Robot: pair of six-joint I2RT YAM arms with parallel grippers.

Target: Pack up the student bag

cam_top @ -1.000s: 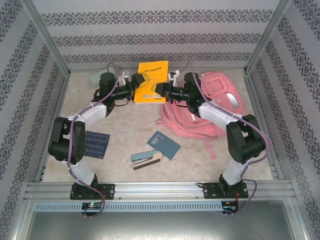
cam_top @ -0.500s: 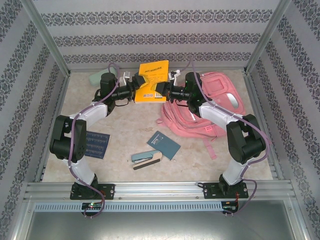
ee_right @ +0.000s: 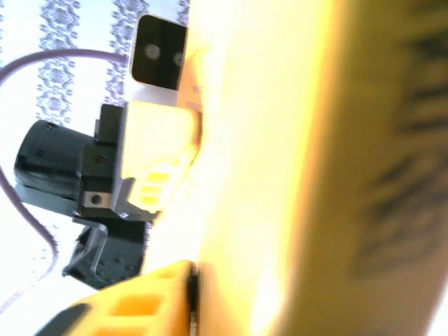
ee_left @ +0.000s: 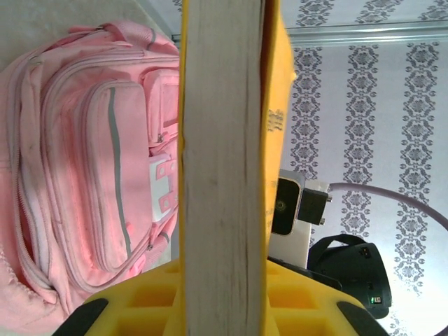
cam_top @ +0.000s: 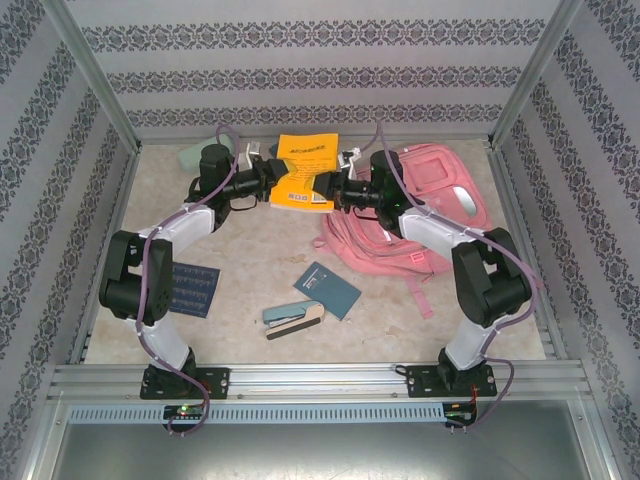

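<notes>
We've tipped the yellow book (cam_top: pixel 305 160) a touch rightward, toward the student bag (cam_top: pixel 440 200). Left pincer (cam_top: pixel 270 180) clamps it and right pincer (cam_top: pixel 337 190) is opening to let go; insertion looks next.

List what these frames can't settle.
- Right tool: grip on the thick yellow paperback book unclear; right wrist view blurred, overexposed.
- Large pink fabric backpack's main opening: book blocks it in left wrist view, right arm in top view.
- Book's cover text: too small in top view.

The pink student bag (cam_top: pixel 432 176) lies flat, pockets up.
</notes>
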